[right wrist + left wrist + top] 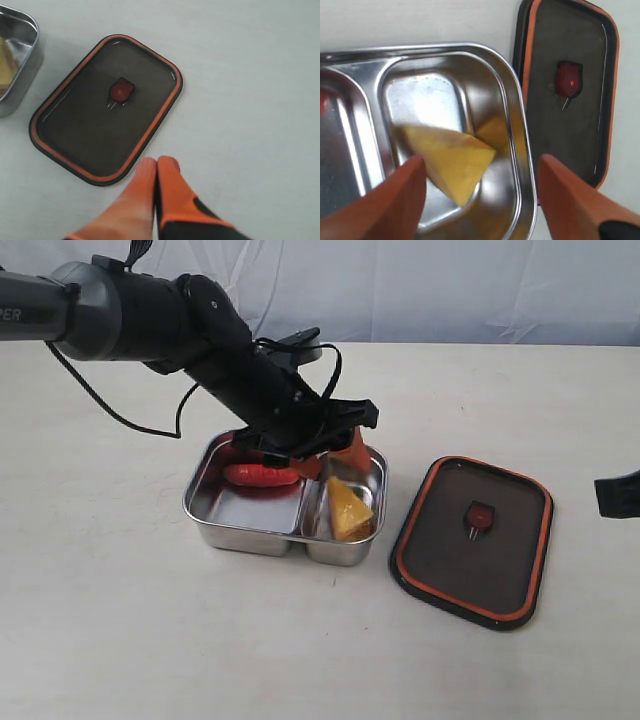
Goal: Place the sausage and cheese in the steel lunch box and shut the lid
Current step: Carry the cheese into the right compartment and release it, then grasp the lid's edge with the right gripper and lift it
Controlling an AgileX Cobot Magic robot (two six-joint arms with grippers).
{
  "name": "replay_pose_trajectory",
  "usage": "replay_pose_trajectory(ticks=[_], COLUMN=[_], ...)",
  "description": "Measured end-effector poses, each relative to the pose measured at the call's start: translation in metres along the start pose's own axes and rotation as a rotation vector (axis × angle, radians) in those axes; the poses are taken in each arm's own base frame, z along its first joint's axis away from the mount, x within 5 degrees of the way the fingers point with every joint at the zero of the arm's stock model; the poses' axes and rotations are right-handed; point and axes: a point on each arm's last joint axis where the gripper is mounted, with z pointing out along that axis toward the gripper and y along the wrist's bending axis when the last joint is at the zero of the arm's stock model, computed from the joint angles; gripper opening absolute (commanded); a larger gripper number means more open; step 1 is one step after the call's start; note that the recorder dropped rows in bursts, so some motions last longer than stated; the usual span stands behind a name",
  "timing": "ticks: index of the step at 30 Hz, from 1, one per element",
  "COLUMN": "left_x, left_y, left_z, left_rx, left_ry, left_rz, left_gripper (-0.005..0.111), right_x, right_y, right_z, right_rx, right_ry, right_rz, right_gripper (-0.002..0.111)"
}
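Your left gripper [330, 455] hangs over the steel lunch box [245, 538], above the far end of its smaller compartment. Its orange fingers [395, 200] are spread wide and nothing is clamped between them. In the left wrist view the pads stand on either side of the cheese [452, 160], but the exterior view shows the wedge lying low in the box, clear of them.

The cheese [348, 508] sits in the box's smaller compartment, towards the near end. It leans tilted against the wall with one point up. The sausage [262, 475] lies in the box's larger compartment along its far wall, partly under the left arm. From the left wrist view you see only a red sliver of it [322, 102] at the edge of the frame.

The lid [470, 570] lies flat on the table [120, 640] just beside the box, on the side of the smaller compartment, with a narrow gap between them. Its orange rim faces up, and the small red valve tab [479, 516] shows at its centre.

Your right gripper [157, 162] is well apart from the box, beyond the lid's far side from it. Its two fingers [170, 185] are pressed together, with nothing between them. They are above bare table near the lid's edge, not touching it
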Motion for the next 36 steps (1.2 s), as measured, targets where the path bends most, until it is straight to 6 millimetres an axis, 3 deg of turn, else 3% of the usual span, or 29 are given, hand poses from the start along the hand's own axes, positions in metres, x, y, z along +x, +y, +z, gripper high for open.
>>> replay_pose_trajectory(ticks=[2,4,9,16,21,25,29,33,36], left_x=[0.001,0.002,0.006,0.004,0.024,0.051,0.082,0.107,0.121], left_y=[0.0,-0.001,-0.001,-0.018,-0.037,-0.044,-0.043,-0.035,-0.029], left_z=[0.0,0.0,-0.001,-0.051,-0.118,-0.151,-0.173,-0.18,-0.18], left_rx=[0.002,0.006,0.007,-0.078,-0.124,-0.117,-0.111,-0.114,-0.118], left_ry=[0.01,0.027,0.065,-0.022,-0.128,-0.107,-0.105,-0.097,-0.091], left_rz=[0.01,0.016,0.028,0.219,0.352,0.384,0.431,0.434,0.429], left_gripper=[0.062,0.053,0.0,0.0,0.0,0.0,0.0,0.0,0.0], right_x=[0.0,0.001,0.003,-0.004,-0.024,-0.033,-0.03,-0.049,-0.058], right_y=[0.0,0.0,-0.003,0.0,-0.018,-0.036,-0.05,-0.049,-0.049], right_z=[0.0,0.0,0.0,0.015,0.044,0.085,0.157,0.211,0.241], right_rx=[0.001,0.005,0.029,0.131,0.184,0.154,0.036,-0.027,-0.025], right_ry=[0.001,0.006,0.028,0.044,-0.015,0.062,0.354,0.439,0.465], right_rz=[0.015,0.028,0.073,0.128,0.259,0.226,0.18,0.153,0.128], right_gripper=[0.0,0.0,0.001,0.04,0.034,0.034,0.034,0.049,0.051])
